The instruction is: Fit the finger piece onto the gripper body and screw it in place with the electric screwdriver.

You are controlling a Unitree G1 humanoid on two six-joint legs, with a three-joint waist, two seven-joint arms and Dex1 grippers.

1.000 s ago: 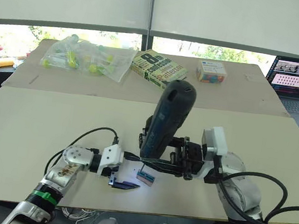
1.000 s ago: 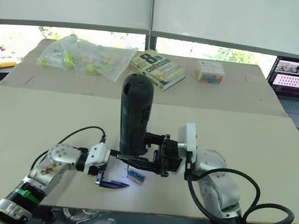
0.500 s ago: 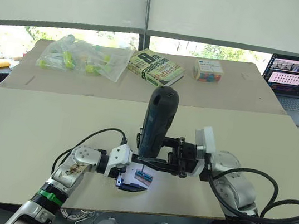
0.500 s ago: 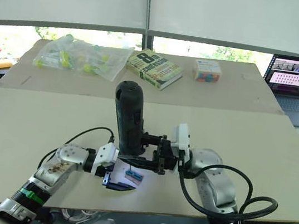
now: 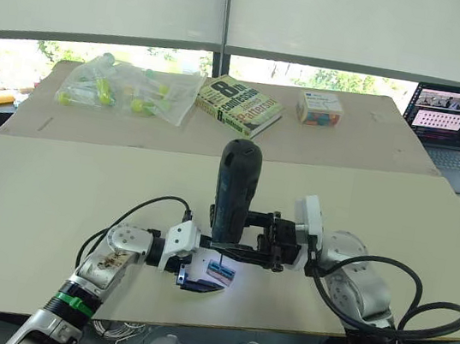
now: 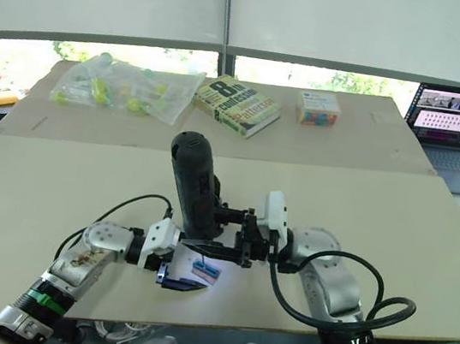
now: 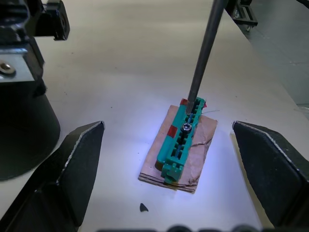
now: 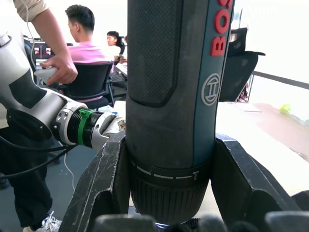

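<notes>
The long black pen-shaped electric screwdriver (image 5: 234,188), clamped upright in the right gripper (image 5: 248,235), has been lowered so its bit is seated on the green-and-tan block (image 7: 180,143), framed by the wide-open left gripper (image 5: 197,277), suggesting screw pickup.

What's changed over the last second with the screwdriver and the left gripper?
The screwdriver, shut in the right gripper, swung from leaning right to about upright, its bit now on the green block. The left gripper closed in from the left beside the block and is open around it. The block stayed put; book, bag and laptop unchanged.
</notes>
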